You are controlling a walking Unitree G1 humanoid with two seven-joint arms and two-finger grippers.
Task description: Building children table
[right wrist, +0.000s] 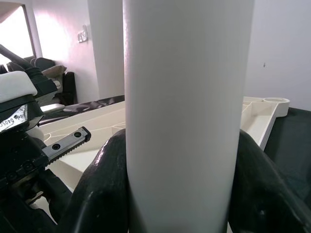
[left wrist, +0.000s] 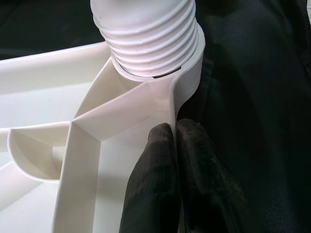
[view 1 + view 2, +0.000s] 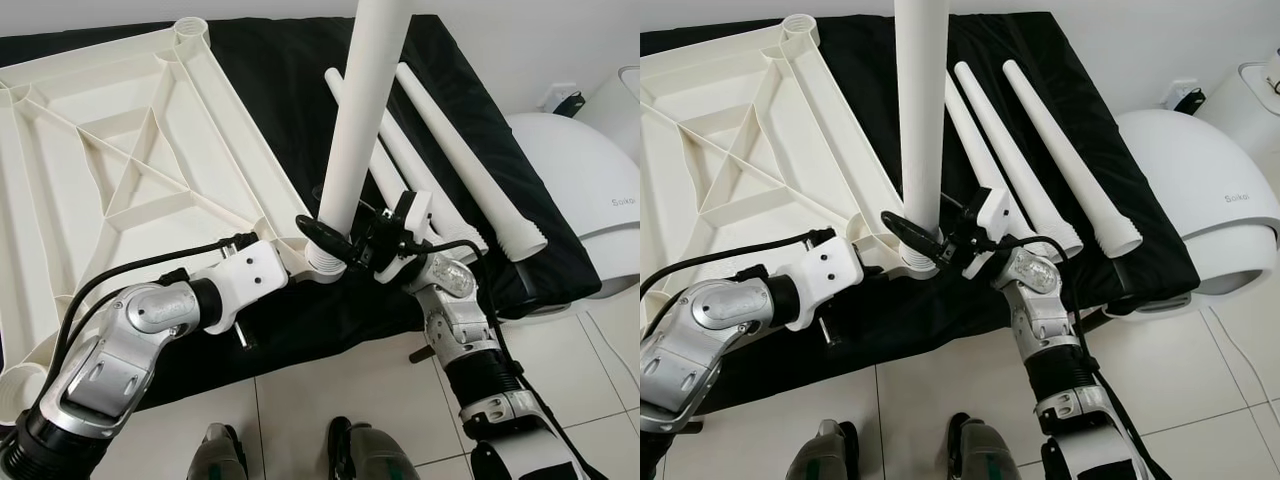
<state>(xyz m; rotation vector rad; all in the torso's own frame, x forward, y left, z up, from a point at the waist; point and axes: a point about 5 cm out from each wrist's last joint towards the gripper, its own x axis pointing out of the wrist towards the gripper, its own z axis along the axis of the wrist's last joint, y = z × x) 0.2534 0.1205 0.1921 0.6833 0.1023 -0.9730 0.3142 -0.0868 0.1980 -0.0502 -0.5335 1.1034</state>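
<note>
So the white ribbed plastic tabletop (image 3: 110,160) lies upside down on the black cloth (image 3: 290,90), which makes sense since the corner sockets have to face up to take the legs. The right gripper (image 3: 335,240) has its two black fingers clamped around the tall white plastic leg (image 3: 365,110), holding it upright with its threaded end sitting in the near corner socket (image 2: 165,73). Looks to me like it's mid screw-in, threads not fully down yet. The left gripper (image 2: 172,145) pinches the tabletop's rim wall just beside that socket, fingers closed together on it, probably to stop the top spinning. Three spare white tapered legs (image 3: 1040,160) lie on the cloth just right of the upright one.
</note>
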